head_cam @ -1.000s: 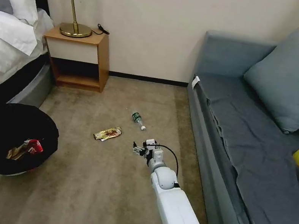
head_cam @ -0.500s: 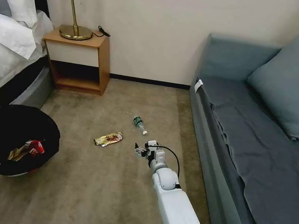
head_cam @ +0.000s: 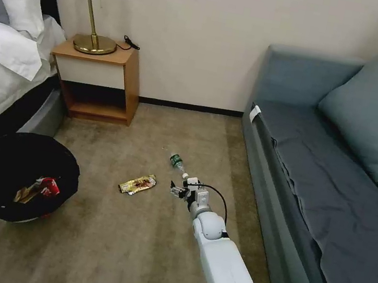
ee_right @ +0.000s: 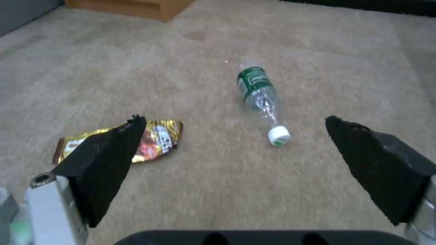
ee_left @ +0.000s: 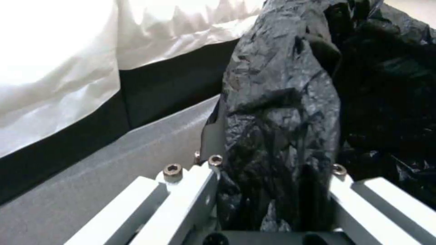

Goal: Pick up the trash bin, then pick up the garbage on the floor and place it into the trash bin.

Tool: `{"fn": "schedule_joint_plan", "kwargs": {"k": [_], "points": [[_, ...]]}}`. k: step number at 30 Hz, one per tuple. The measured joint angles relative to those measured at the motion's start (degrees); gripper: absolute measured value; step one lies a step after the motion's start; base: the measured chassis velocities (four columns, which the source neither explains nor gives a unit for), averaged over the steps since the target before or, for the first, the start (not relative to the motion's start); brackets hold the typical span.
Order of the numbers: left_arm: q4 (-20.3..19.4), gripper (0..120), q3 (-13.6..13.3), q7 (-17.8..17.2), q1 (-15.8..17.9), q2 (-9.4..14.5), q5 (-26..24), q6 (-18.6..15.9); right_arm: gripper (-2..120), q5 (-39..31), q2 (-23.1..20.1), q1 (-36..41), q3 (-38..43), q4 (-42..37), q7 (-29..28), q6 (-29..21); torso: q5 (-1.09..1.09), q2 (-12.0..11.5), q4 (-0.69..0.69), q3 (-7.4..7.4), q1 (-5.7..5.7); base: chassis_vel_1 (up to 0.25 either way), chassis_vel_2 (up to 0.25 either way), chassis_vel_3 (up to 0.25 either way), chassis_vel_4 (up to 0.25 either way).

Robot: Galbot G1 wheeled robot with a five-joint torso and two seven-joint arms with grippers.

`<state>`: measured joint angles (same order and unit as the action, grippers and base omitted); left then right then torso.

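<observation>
The left pincer (ee_left: 272,190) is clamping the trash bin (head_cam: 22,175) by its bag-covered rim, beside the bed (head_cam: 1,74). The right pincer (ee_right: 236,163) is gaping wide, hovering near the bottle (ee_right: 259,95); the gold wrapper (head_cam: 137,184) is lying on the carpet (head_cam: 131,248) alongside.

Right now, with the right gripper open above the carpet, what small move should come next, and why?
Probably ease the open right gripper forward and down onto the small clear plastic bottle with the green label. It lies just ahead between the pads, nearer than the shiny gold-brown wrapper, while the left gripper holds the black-lined trash bin.
</observation>
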<state>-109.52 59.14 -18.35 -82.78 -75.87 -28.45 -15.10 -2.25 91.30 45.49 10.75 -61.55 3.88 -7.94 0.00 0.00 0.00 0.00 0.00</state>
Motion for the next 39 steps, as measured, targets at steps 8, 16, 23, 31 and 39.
{"fn": "schedule_joint_plan", "kwargs": {"k": [8, 16, 23, 31, 39], "points": [[0.2, 4, -0.4, 0.2, -0.1, -0.2, 0.4, 0.3, 100, 0.1, 0.2, -0.5, 0.1, 0.8, 0.3, 0.1, 0.0, 0.0, 0.0, 0.0, 0.0, -0.068, 0.103, 0.065, -0.117], [0.5, 4, -1.1, 0.6, -0.5, -0.6, 1.0, 0.9, 100, 0.1, 0.2, -0.8, 1.1, 1.8, 0.4, 0.4, 0.0, 0.0, 0.0, 0.0, 0.0, -0.071, 0.11, 0.074, -0.11], [0.7, 4, -1.3, 0.8, -0.5, -0.7, 1.3, 1.2, 100, 0.0, 0.1, -0.8, 1.5, 2.0, 0.6, 0.5, 0.0, 0.0, 0.0, 0.0, 0.0, -0.084, 0.116, 0.084, -0.11], [0.9, 4, -1.5, 1.0, -0.6, -0.9, 1.8, 1.5, 100, 0.0, 0.1, -0.9, 1.8, 2.4, 0.7, 0.6, 0.0, 0.0, 0.0, 0.0, 0.0, -0.103, 0.116, 0.106, -0.108], [1.1, 4, -1.7, 1.1, -0.7, -1.1, 2.1, 1.8, 100, 0.0, 0.1, -1.0, 1.9, 2.8, 0.9, 0.7, 0.0, 0.0, 0.0, 0.0, 0.0, -0.105, 0.107, 0.106, -0.105]]}}
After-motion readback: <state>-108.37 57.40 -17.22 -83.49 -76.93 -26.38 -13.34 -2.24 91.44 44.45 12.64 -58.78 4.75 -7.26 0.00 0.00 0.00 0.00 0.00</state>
